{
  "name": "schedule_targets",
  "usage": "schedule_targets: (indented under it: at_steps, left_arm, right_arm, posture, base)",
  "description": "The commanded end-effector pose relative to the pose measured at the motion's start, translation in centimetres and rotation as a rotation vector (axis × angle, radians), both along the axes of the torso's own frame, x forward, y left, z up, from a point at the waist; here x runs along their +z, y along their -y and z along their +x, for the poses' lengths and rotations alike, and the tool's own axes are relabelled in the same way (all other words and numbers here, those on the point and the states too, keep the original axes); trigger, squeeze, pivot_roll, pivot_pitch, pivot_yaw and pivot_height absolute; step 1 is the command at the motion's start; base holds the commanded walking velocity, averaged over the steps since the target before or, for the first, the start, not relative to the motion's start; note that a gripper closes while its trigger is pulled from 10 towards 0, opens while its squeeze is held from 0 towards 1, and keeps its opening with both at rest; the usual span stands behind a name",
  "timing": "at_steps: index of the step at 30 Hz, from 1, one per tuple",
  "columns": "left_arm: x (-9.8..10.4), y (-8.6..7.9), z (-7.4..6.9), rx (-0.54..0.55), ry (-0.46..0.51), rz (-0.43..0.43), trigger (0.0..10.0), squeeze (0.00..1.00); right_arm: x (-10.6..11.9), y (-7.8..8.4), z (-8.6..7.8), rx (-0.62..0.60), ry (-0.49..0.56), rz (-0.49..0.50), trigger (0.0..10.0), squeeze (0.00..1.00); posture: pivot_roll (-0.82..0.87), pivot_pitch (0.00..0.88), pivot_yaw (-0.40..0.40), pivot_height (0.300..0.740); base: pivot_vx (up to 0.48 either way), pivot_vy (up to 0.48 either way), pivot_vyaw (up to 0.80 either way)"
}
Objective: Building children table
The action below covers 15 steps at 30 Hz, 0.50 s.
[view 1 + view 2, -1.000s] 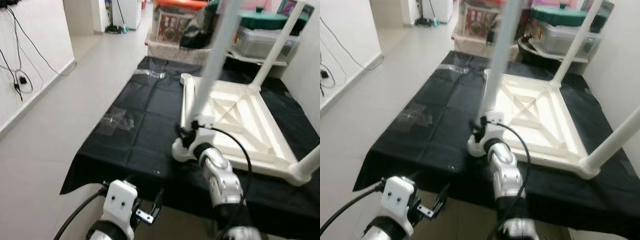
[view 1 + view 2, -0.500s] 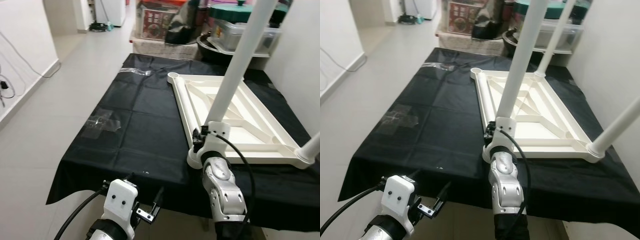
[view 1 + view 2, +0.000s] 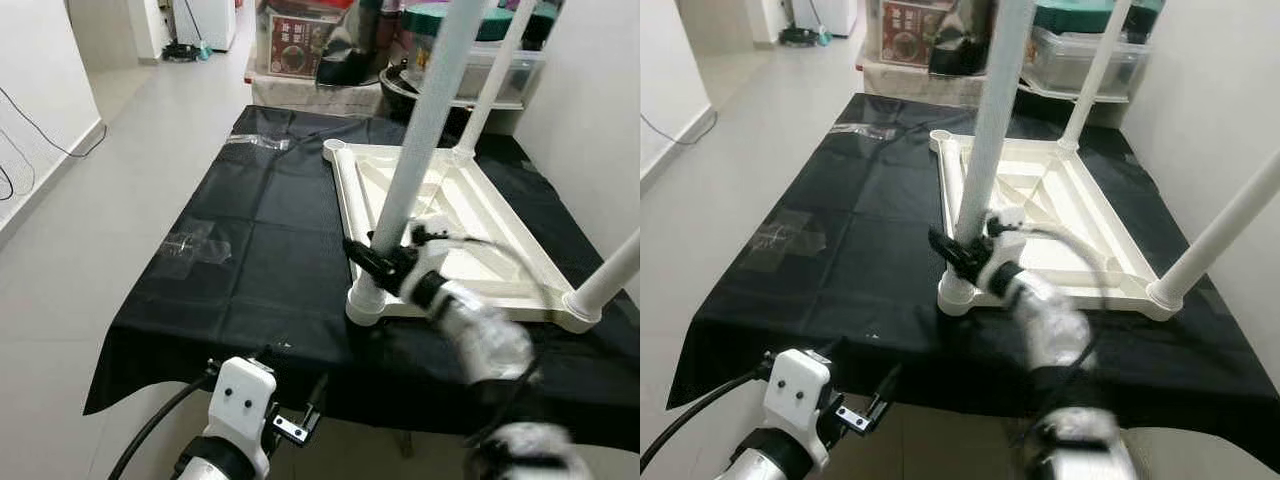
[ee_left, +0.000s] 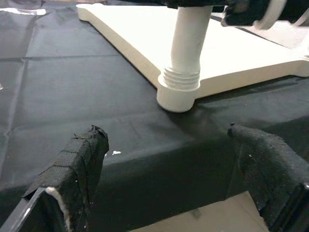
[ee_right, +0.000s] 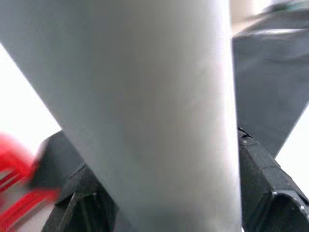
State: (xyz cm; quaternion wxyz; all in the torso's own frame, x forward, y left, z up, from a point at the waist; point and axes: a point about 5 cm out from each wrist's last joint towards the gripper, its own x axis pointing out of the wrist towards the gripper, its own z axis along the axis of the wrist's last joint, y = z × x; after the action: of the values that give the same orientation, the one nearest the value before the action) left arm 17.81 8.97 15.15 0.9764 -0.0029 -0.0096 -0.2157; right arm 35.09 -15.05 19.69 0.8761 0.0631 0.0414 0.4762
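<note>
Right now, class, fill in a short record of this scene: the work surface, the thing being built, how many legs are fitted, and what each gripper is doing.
surface: black sheet spread on a table top
object: white children's table, upside down on the sheet
legs fitted: three stand up from corners; far left corner socket has none
near left leg: seated in its corner socket
right gripper: jaws closed around the near left leg, low down
left gripper: jaws open, holding nothing, near the sheet's front edge
background: storage boxes

Smooth white plastic table [image 3: 470, 215] on matt black cloth [image 3: 270, 250].
</note>
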Motion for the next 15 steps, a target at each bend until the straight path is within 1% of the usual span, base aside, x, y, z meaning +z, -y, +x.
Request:
schedule_targets:
  at_steps: [1, 2, 3, 5, 6, 8, 9, 10, 11, 12, 13, 15]
  left_arm:
    - [-0.4, 0.2, 0.0, -0.010, -0.022, 0.001, 10.0, 0.00]
    - [-0.4, 0.2, 0.0, -0.009, -0.022, 0.001, 10.0, 0.00]
    - [-0.4, 0.2, 0.0, -0.009, -0.022, 0.001, 10.0, 0.00]
    - [-0.4, 0.2, 0.0, -0.007, -0.022, 0.002, 10.0, 0.00]
    - [-0.4, 0.2, 0.0, -0.007, -0.022, 0.002, 10.0, 0.00]
    - [-0.4, 0.2, -0.1, -0.008, -0.022, 0.002, 10.0, 0.00]
    - [-0.4, 0.2, -0.1, -0.008, -0.022, 0.002, 10.0, 0.00]
    - [-0.4, 0.2, -0.1, -0.007, -0.022, 0.002, 10.0, 0.00]
    - [-0.4, 0.2, -0.1, -0.007, -0.022, 0.002, 10.0, 0.00]
    - [-0.4, 0.2, -0.1, -0.007, -0.022, 0.002, 10.0, 0.00]
    - [-0.4, 0.2, -0.1, -0.007, -0.023, 0.002, 10.0, 0.00]
    - [-0.4, 0.2, -0.2, -0.006, -0.023, 0.003, 10.0, 0.00]
  right_arm:
    - [-0.9, -2.1, -0.6, 0.158, -0.044, 0.012, 10.0, 0.00]
    - [-1.0, -2.6, -1.0, 0.256, -0.033, -0.033, 10.0, 0.00]
    - [-1.0, -2.6, -1.0, 0.256, -0.033, -0.033, 10.0, 0.00]
    - [-1.4, -3.7, -1.1, 0.393, -0.014, -0.105, 10.0, 0.00]
    - [-1.4, -3.7, -1.1, 0.393, -0.014, -0.105, 10.0, 0.00]
    - [-1.7, -5.3, -0.9, 0.466, 0.024, -0.159, 10.0, 0.00]
    - [-1.7, -5.3, -0.9, 0.466, 0.024, -0.159, 10.0, 0.00]
    - [-1.7, -5.9, -0.7, 0.487, 0.041, -0.174, 10.0, 0.00]
    - [-1.7, -6.5, -0.6, 0.491, 0.055, -0.180, 4.9, 0.00]
    - [-1.7, -6.5, -0.6, 0.491, 0.055, -0.180, 4.9, 0.00]
    - [-1.7, -6.8, -0.5, 0.498, 0.074, -0.192, 0.0, 0.00]
    - [-1.6, -7.0, -0.4, 0.477, 0.093, -0.180, 0.0, 0.00]
  posture:
    - [0.24, 0.092, -0.120, 0.740]
    - [0.25, 0.094, -0.124, 0.740]
    - [0.25, 0.094, -0.124, 0.740]
    - [0.26, 0.096, -0.124, 0.740]
    - [0.26, 0.096, -0.124, 0.740]
    - [0.26, 0.098, -0.125, 0.740]
    - [0.26, 0.098, -0.125, 0.740]
    - [0.26, 0.100, -0.126, 0.740]
    - [0.26, 0.101, -0.127, 0.740]
    - [0.26, 0.101, -0.127, 0.740]
    - [0.26, 0.101, -0.127, 0.740]
    - [0.27, 0.102, -0.128, 0.740]
  base:
    - [0.000, 0.000, 0.00]
    - [0.000, 0.000, 0.00]
    - [0.000, 0.000, 0.00]
    - [0.000, 0.000, 0.00]
    - [0.000, 0.000, 0.00]
    - [0.000, 0.000, 0.00]
    - [0.000, 0.000, 0.00]
    - [0.000, 0.000, 0.00]
    - [0.000, 0.000, 0.00]
    - [0.000, 0.000, 0.00]
    - [0.000, 0.000, 0.00]
    - [0.000, 0.000, 0.00]
